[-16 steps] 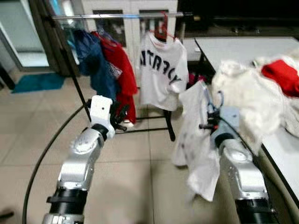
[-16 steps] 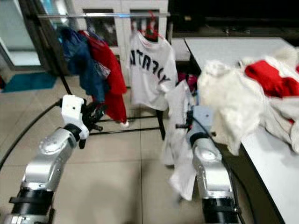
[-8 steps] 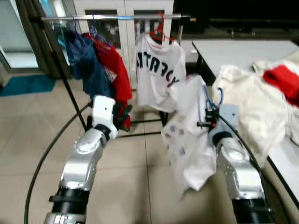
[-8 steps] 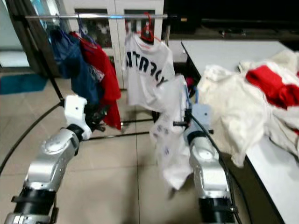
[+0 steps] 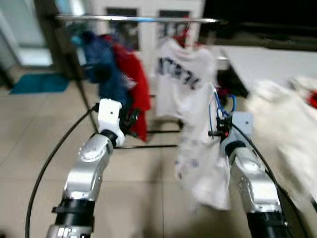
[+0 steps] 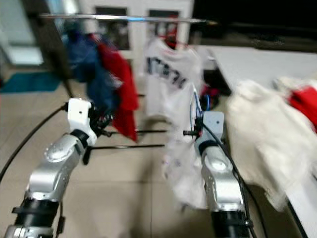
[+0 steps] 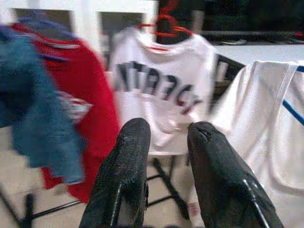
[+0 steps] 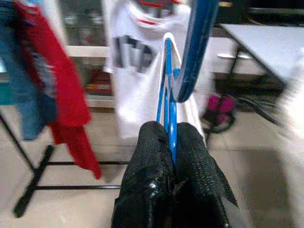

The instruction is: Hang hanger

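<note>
My right gripper [image 8: 172,142] is shut on the lower part of a blue hanger [image 8: 190,57], held upright at chest height. A white shirt [image 5: 200,153] hangs from that blue hanger [image 5: 218,106] and droops beside the right arm. Ahead runs a metal rail [image 5: 138,19] carrying a blue garment [image 5: 101,74], a red garment [image 5: 133,79] and a white lettered T-shirt [image 5: 181,82] on a red hanger. The held hanger is below the rail, just in front of the T-shirt. My left gripper [image 7: 166,142] is open, holds nothing, and points at the rack from the left.
A grey table [image 5: 267,57] stands at the right with a heap of white clothes [image 5: 290,111] spilling over its edge. The rack's black foot bar [image 5: 148,147] and a black cable [image 5: 44,168] lie on the tiled floor. A teal mat [image 5: 39,83] is far left.
The camera has swung and the picture is blurred. The white shirt has swayed under the held hanger. Both grippers have moved level and keep the same hold.
</note>
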Controlling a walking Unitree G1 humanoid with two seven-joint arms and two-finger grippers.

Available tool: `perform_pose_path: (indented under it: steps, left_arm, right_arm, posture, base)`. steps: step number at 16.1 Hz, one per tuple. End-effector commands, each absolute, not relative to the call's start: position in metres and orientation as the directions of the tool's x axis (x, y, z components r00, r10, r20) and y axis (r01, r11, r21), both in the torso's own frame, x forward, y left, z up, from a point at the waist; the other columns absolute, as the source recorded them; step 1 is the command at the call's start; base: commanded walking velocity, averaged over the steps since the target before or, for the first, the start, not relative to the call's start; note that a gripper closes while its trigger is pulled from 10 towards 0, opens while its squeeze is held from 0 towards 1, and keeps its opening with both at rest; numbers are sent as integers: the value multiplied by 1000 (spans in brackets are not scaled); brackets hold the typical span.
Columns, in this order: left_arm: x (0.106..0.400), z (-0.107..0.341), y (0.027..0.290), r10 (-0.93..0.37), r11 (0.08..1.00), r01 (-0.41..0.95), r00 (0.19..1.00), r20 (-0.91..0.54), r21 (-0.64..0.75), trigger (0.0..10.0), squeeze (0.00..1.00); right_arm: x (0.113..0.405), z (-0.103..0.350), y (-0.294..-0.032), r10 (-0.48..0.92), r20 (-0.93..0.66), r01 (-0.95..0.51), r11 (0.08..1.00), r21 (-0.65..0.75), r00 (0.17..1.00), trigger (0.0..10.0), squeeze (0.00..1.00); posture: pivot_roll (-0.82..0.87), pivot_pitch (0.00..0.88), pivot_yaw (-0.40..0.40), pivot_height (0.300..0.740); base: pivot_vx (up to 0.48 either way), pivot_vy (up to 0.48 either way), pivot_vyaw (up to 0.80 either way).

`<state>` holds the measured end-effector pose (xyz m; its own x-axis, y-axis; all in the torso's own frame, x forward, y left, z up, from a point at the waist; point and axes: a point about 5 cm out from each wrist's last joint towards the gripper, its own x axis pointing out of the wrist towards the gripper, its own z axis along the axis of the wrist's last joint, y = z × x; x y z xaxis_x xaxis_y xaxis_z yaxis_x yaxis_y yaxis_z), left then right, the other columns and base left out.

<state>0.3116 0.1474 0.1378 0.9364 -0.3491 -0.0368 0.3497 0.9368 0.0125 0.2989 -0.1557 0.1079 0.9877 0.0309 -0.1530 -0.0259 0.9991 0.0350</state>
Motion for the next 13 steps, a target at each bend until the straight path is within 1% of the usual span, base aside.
perform_pose_path:
  steps: [1, 5, 7, 13]
  left_arm:
    - [312, 139, 158, -319, 947, 320, 947, -41, 19, 10000, 0]
    - [311, 139, 155, -330, 943, 331, 943, -42, 27, 10000, 0]
    - [311, 140, 155, -339, 938, 341, 940, -44, 55, 10000, 0]
    - [311, 138, 158, -338, 939, 340, 940, -47, 57, 10000, 0]
  right_arm:
    - [302, 116, -147, 50, -117, -44, 998, 51, 992, 10000, 0]
    - [302, 114, -148, 41, -125, -37, 999, 33, 991, 10000, 0]
    - [302, 114, -150, 19, -136, -15, 1000, 27, 990, 10000, 0]
    - [303, 115, -147, 54, -118, -53, 999, 9, 992, 10000, 0]
  posture:
    - [-155, 0, -28, 740]
    - [-156, 0, -31, 740]
    - [-157, 0, -31, 740]
    - [-154, 0, -28, 740]
  base:
    - [352, 0, 0]
    - [354, 0, 0]
    - [356, 0, 0]
    - [355, 0, 0]
